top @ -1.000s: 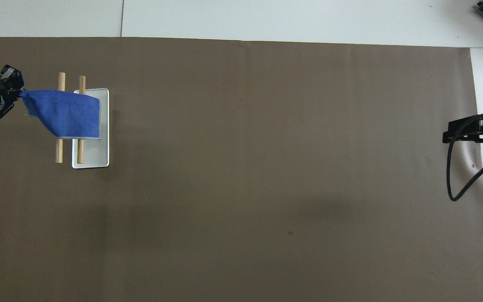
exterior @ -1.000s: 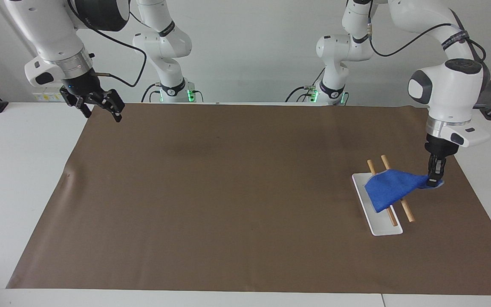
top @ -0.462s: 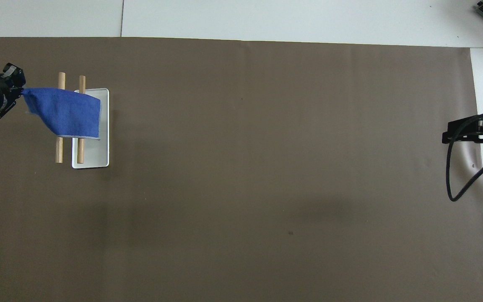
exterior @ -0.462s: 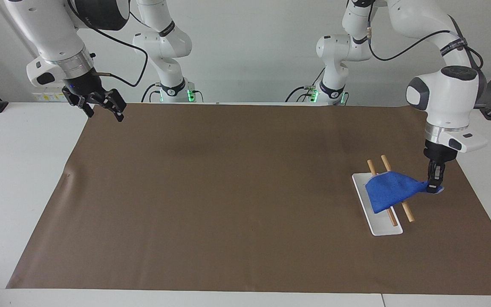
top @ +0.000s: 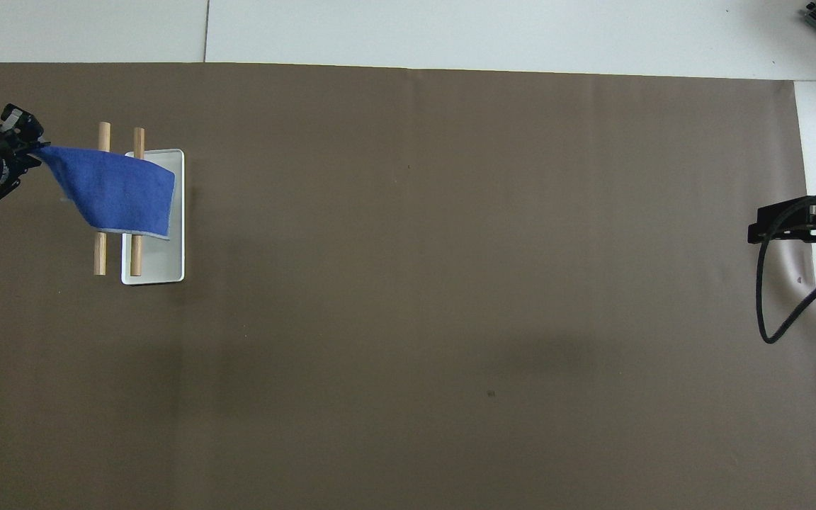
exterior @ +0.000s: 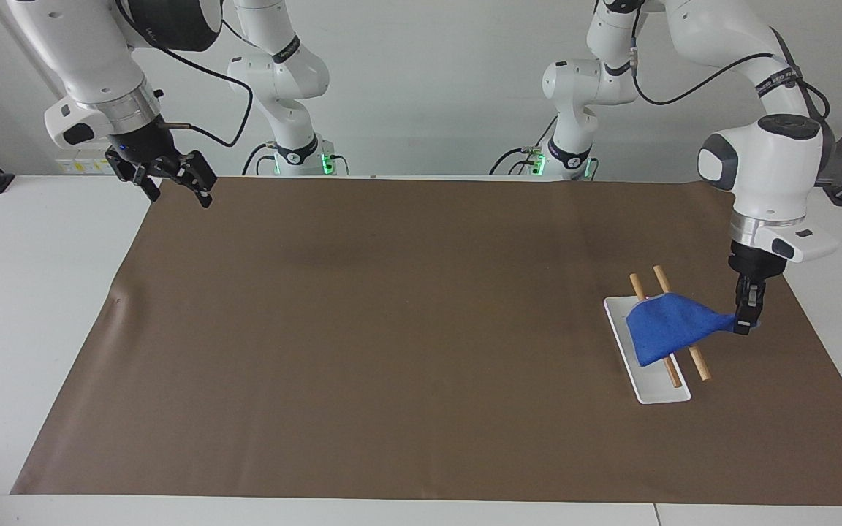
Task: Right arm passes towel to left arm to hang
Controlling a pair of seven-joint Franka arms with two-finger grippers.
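While the small royal-blue terry towel (exterior: 666, 330) drapes across two wooden dowels (exterior: 693, 356) over their white tray (exterior: 647, 391), my left gripper (exterior: 745, 319) has just begun loosening on its corner; hanging looks nearly finished. My right gripper (exterior: 172, 177) waits open.

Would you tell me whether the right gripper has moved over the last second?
No: the right gripper has stayed still against the brown mat's edge nearest the robots, at the right arm's end.

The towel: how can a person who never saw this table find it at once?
Go to the left arm's end of the brown mat, where a white tray carries two wooden rods. The towel lies draped over them, one corner at the left gripper. It is the only blue thing.
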